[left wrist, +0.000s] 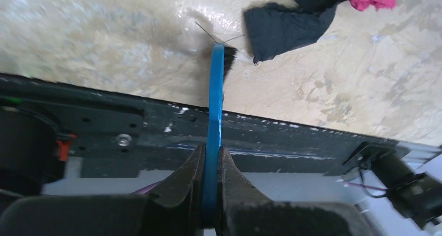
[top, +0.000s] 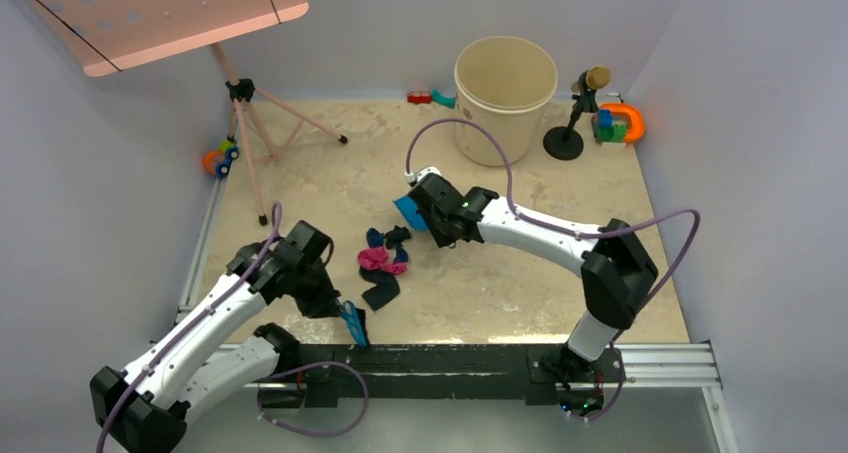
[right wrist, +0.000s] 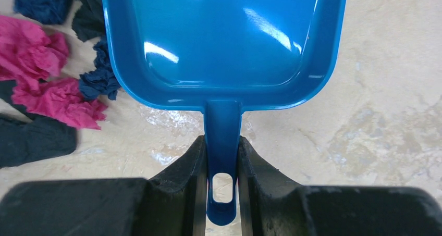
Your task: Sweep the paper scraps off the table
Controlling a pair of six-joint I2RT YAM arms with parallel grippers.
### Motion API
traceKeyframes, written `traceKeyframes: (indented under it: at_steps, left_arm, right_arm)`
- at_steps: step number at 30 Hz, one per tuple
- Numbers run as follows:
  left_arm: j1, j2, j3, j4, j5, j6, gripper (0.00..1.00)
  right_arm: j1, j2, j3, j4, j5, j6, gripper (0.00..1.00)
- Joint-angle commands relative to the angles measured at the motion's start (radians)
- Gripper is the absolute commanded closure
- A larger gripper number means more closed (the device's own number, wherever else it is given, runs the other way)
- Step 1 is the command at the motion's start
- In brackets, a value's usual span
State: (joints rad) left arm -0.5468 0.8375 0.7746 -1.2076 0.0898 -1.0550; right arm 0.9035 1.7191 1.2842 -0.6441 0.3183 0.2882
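The beige, white-stained square bench (top: 500, 293) carries the paper scraps (top: 383, 263), a loose cluster of black, dark blue and magenta-pink wads at the centre of the top view. In the right wrist view the scraps lie at the left of the frame, just beside the side wall of the glossy blue plastic dustpan (right wrist: 224, 38), not before its open lip, which runs out of the top of the frame. The sweep would probably go best if the lip were turned to face the pile and pressed flat on the bench. The slim blue-handled brush with black bristles (left wrist: 215, 106) could then draw the wads in short, low strokes, so that the light paper does not roll aside. Its bristle tip is held above the bench near the black front edge, just beside one flat black scrap (left wrist: 284, 30). The right arm reaches from the lower right towards the centre, and the right hand (right wrist: 222, 147) is clamped narrowly on the dustpan's handle. The left arm is bent low at the lower left, and the left hand (left wrist: 212, 155) is pinched tight on the brush handle.
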Motion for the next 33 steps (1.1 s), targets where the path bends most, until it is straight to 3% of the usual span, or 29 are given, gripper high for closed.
traceKeyframes:
  at_steps: [1, 8, 13, 17, 20, 23, 28, 33]
  left_arm:
    - [-0.077, 0.008, -0.078, 0.150, 0.027, -0.339, 1.00]
    - [-0.098, 0.156, -0.075, 0.348, -0.011, -0.488, 1.00]
    - [-0.098, 0.312, -0.014, 0.504, -0.130, -0.513, 1.00]
    - [-0.082, 0.438, 0.191, 0.389, -0.229, -0.418, 1.00]
    - [-0.081, 0.493, 0.379, 0.148, -0.348, -0.342, 1.00]
    - [-0.081, 0.502, 0.474, -0.059, -0.398, -0.309, 1.00]
    - [-0.082, 0.406, 0.410, -0.058, -0.277, -0.191, 1.00]
    - [-0.061, 0.419, 0.501, -0.033, -0.311, 0.112, 1.00]
  right_arm:
    - [-0.003, -0.113, -0.026, 0.031, 0.067, 0.027, 1.00]
    - [-0.003, -0.209, -0.079, 0.019, 0.075, 0.050, 1.00]
    - [-0.003, -0.291, -0.125, 0.008, 0.063, 0.055, 1.00]
    - [-0.003, -0.316, -0.152, -0.034, 0.029, 0.061, 1.00]
    - [-0.003, -0.336, -0.196, -0.048, -0.006, 0.067, 1.00]
    - [-0.003, -0.353, -0.242, -0.051, -0.023, 0.073, 1.00]
    - [-0.003, -0.354, -0.267, -0.043, -0.053, 0.083, 1.00]
    - [-0.002, -0.301, -0.237, -0.065, -0.082, 0.068, 1.00]
